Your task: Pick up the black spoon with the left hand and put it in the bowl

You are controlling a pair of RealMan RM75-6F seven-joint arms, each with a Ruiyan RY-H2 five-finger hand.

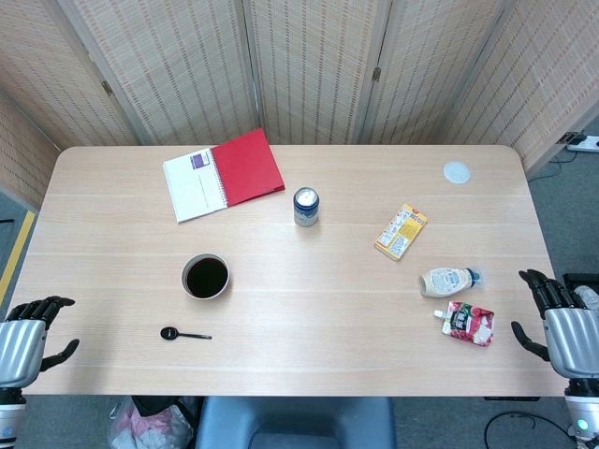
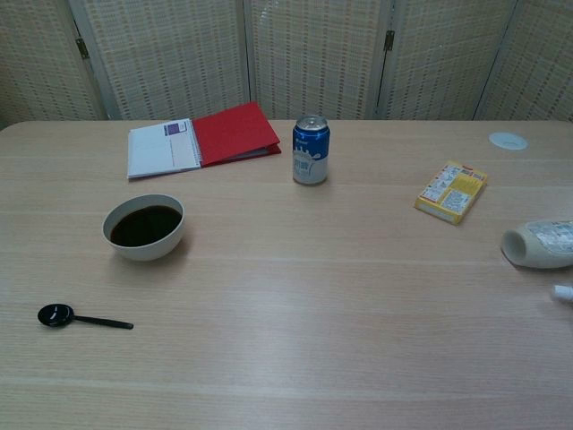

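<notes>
The black spoon [image 1: 183, 334] [image 2: 81, 317] lies flat on the table near the front left, its round end to the left and handle pointing right. Just behind it stands the beige bowl [image 1: 205, 277] [image 2: 143, 227] with a dark inside. My left hand [image 1: 30, 327] hovers at the table's left front corner, fingers apart, holding nothing, well left of the spoon. At the right front edge my right hand [image 1: 554, 313] is likewise empty with fingers spread. Neither hand shows in the chest view.
An open red notebook [image 1: 223, 173] [image 2: 199, 141] lies at the back left. A blue can [image 1: 306, 207] [image 2: 311, 150] stands mid-table. On the right lie a yellow packet [image 1: 401, 231] [image 2: 451, 192], a squeeze bottle [image 1: 448, 280] [image 2: 540, 245], a red pouch [image 1: 469, 323] and a white lid [image 1: 456, 171].
</notes>
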